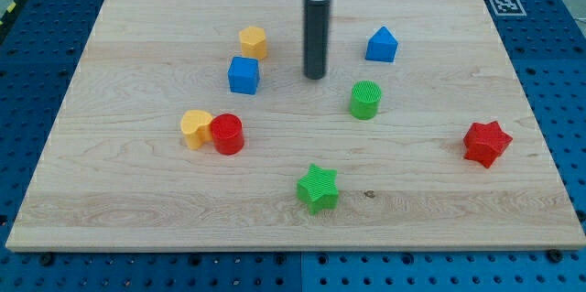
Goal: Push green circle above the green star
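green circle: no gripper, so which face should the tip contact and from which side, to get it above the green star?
Contact the round side wall of the green circle on its view-right face and push toward the view's left: it stands up and right of the green star. Aim through its centre, or the cylinder may roll off. My tip is now up-left, apart from it.

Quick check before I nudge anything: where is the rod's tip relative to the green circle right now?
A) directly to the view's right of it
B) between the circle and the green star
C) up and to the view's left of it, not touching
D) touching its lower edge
C: my tip sits up and to the view's left of the green circle, with bare board between them; the green star lies lower down.
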You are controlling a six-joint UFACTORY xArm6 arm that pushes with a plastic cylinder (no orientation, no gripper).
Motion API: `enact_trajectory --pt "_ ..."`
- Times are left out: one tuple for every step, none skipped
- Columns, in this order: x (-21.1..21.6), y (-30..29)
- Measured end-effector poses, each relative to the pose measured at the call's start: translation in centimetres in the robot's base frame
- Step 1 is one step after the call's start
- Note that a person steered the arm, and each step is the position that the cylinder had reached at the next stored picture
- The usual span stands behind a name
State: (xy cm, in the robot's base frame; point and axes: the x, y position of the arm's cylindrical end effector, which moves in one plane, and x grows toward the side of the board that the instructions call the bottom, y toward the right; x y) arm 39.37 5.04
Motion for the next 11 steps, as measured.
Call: enact_trajectory --pt "0.3 4.3" --pt "1.6 4.6" --pt "3.2 4.6" --pt "4.8 4.6" --pt "6.7 5.0" --pt "7.8 5.0" --pt "8.3 5.0" --pt "8.9 5.0" --pt "9.6 4.6" --pt "10.8 3.4" --pt "12.2 2.3"
